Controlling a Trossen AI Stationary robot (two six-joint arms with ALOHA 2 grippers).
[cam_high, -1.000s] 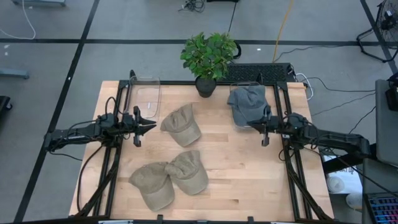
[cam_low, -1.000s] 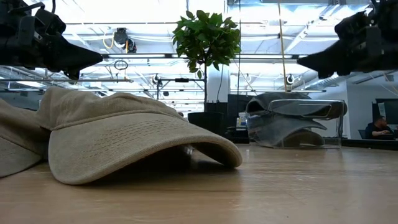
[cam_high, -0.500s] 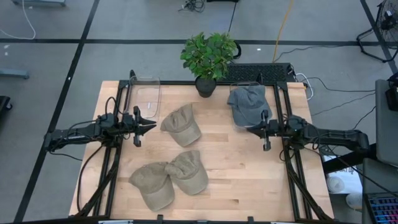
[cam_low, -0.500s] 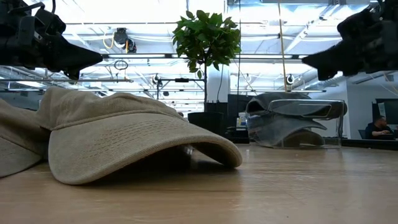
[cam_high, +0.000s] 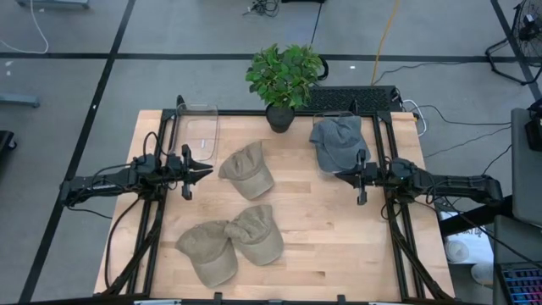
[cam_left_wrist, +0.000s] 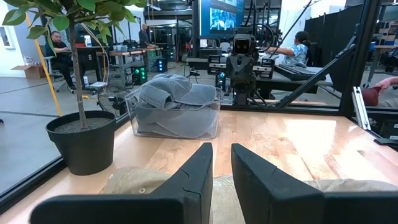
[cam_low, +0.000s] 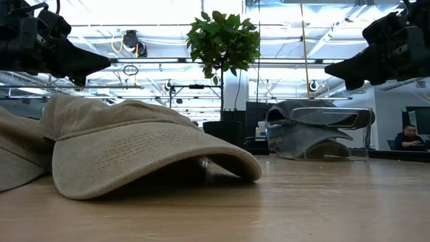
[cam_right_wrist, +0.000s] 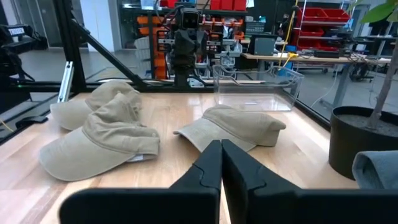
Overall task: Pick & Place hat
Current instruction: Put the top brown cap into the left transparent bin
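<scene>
Wooden planks make up the bench (cam_high: 322,220), with a potted plant (cam_high: 284,78) at its far edge between two clear bins. From above, the left pincer (cam_high: 206,170) hangs over the bench's left side, its tips pointing at the tan hat (cam_high: 248,169) lying just beside it, near but not touching; its own wrist camera shows the two fingers (cam_left_wrist: 194,177) standing slightly apart with nothing between them, and that hat's crown just beyond them. The right pincer (cam_high: 340,176) hovers on the right side with its fingers pressed together and empty, just in front of the grey hat (cam_high: 335,140), which sits in the right-hand clear bin (cam_left_wrist: 176,118). Two more tan hats (cam_high: 229,241) lie overlapping nearer the front edge, well apart from both pincers. The empty bin (cam_high: 201,133) on the left is plain from overhead, while the level view hides it entirely behind the near hat's brim (cam_low: 144,158), which fills the foreground. That level view does show both pincers held well clear above the wood, something the top-down picture cannot give (height vanishes from up there). The right wrist camera sees all three tan hats spread across the planks, plus the empty bin beyond; the left wrist camera looks straight at the grey hat heaped in its bin, with people seated in the room behind.
</scene>
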